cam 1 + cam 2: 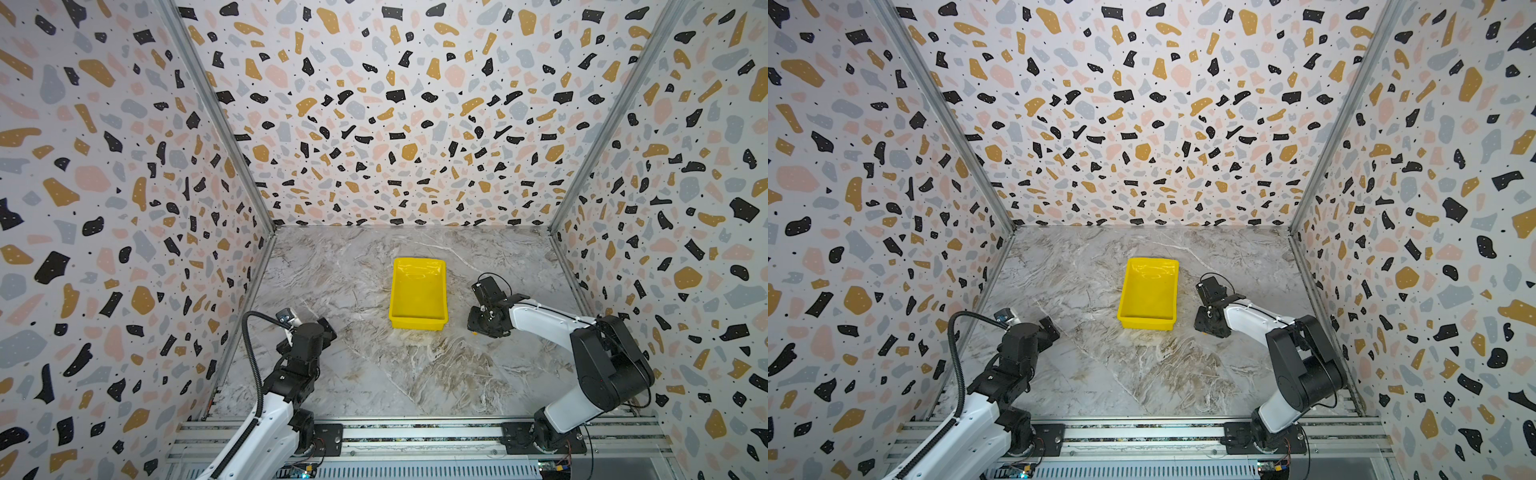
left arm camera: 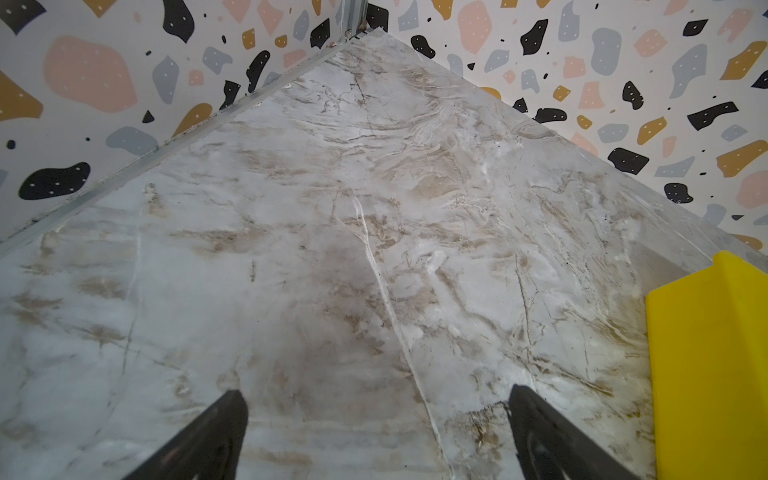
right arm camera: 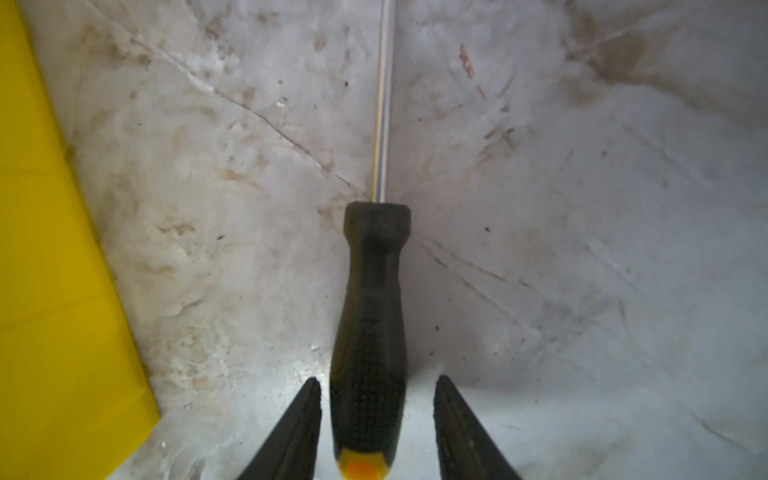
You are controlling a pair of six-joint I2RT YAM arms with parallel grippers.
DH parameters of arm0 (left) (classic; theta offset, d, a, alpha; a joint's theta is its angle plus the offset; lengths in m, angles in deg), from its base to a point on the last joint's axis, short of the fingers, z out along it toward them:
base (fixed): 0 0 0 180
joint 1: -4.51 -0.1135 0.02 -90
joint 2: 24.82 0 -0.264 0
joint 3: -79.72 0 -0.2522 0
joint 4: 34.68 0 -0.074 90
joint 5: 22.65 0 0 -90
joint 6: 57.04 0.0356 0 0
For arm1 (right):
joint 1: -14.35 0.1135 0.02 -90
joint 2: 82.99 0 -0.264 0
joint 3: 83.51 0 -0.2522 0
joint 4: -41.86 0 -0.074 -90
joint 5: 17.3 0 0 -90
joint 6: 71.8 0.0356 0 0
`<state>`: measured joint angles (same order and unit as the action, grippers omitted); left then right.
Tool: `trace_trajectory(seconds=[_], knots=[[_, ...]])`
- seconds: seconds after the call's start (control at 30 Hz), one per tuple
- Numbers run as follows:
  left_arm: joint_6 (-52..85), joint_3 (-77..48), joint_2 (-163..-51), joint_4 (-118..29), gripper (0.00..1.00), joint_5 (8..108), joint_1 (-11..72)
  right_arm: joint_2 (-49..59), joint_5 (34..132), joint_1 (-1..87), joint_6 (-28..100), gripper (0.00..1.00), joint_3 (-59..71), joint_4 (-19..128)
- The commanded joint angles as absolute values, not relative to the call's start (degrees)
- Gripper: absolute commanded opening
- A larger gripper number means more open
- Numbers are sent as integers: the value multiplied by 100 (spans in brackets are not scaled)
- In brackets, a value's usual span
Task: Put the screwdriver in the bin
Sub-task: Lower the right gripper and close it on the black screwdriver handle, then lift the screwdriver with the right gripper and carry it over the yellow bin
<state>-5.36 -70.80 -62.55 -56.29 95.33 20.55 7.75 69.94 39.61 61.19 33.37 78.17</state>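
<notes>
Straddling one screwdriver point(image 3: 370, 332) right of one bin point(image 1: 417, 323), the right gripper point(image 3: 379, 378) is standing jaws apart, as is the left gripper point(image 2: 376, 390).

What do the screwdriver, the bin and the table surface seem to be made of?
The screwdriver: handle likely black rubbery plastic, matt, with dotted grip texture; shaft bright metal, by its shine. The bin: glossy yellow plastic, showing highlights. The table surface: marble look, perhaps printed sheet; cannot tell.
</notes>
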Motion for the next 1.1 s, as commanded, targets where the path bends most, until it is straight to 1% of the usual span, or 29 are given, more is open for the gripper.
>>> trace_trajectory(seconds=[0.0, 0.23, 0.27, 0.33, 0.4, 0.47, 0.6, 0.67, 0.77, 0.9, 0.97, 1.07], knots=[[-457, -7135, -6255, -5450, 98, 9537, 2026, 772, 6939, 3975, 6041, 46, 3165, 7865], [-360, -7144, -6245, -5397, 98, 9385, 2033, 785, 6880, 3972, 6017, 43, 3220, 7830], [-313, -7172, -6236, -5317, 98, 9269, 2030, 796, 6878, 3971, 6017, 41, 3232, 7830], [-191, -7223, -6209, -5151, 96, 9001, 2033, 806, 6882, 3973, 6008, 40, 3245, 7821], [2, -7377, -6156, -4716, 93, 8459, 2083, 819, 6868, 3975, 6000, 40, 3300, 7790], [135, -7450, -6155, -4440, 92, 8273, 2325, 814, 6850, 3971, 5999, 40, 3338, 7777], [363, -7399, -6370, -4189, 92, 8616, 3126, 778, 6822, 3974, 5987, 36, 3428, 7751], [487, -7273, -6665, -4143, 92, 9003, 3658, 764, 6785, 3975, 5981, 34, 3474, 7738], [680, -7053, -7169, -4094, 92, 9305, 4207, 725, 6765, 3970, 5967, 28, 3572, 7717], [642, -6859, -7466, -4282, 92, 9472, 4275, 653, 6797, 3975, 5952, 22, 3665, 7706], [611, -6885, -7353, -4327, 92, 9522, 4275, 559, 6794, 3971, 5925, 19, 3700, 7715], [582, -6987, -7063, -4321, 93, 9553, 4275, 385, 6711, 3973, 5860, 11, 3673, 7838]])
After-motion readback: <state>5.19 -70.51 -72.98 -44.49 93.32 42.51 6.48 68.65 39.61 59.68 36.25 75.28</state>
